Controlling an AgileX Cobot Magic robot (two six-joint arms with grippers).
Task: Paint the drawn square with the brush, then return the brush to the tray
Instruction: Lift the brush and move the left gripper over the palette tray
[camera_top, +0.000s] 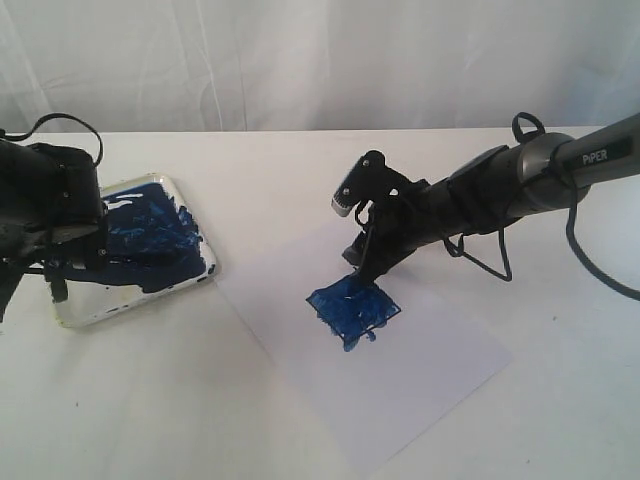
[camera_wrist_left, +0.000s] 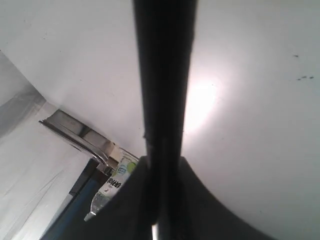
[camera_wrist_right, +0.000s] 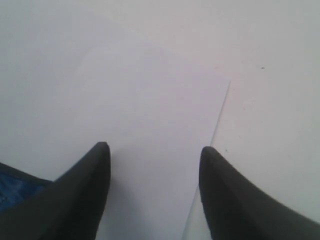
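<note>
Gripping a long dark handle that I take to be the brush (camera_wrist_left: 165, 75), my left gripper (camera_wrist_left: 161, 162) has its jaws drawn in close on both sides of it, not far from shut. It sits off to the left of the tray (camera_top: 120, 302). From the outside camera I cannot see the bristle end, so I cannot tell whether it touches the tray's blue-smeared floor. My right gripper (camera_wrist_right: 155, 150) stands part open with nothing between its fingers, well away from the tray. It is low at the side of the drawn square (camera_top: 353, 307) that lies farther from the tray, and I cannot tell whether its tips press the paper sheet (camera_top: 400, 370). The square lies on that sheet, well apart from the tray, filled with wet-looking blue that spills a little past its outline. Painting looks done to me, and the return is what is left. If I let go with the brush tilted or off-centre, the handle may tip over the tray's shallow rim and mark the table (camera_top: 300, 170), or a loaded tip may drip beside the tray. My right fingers, so close to the square, could smear the paint or drag the sheet if they come down.
</note>
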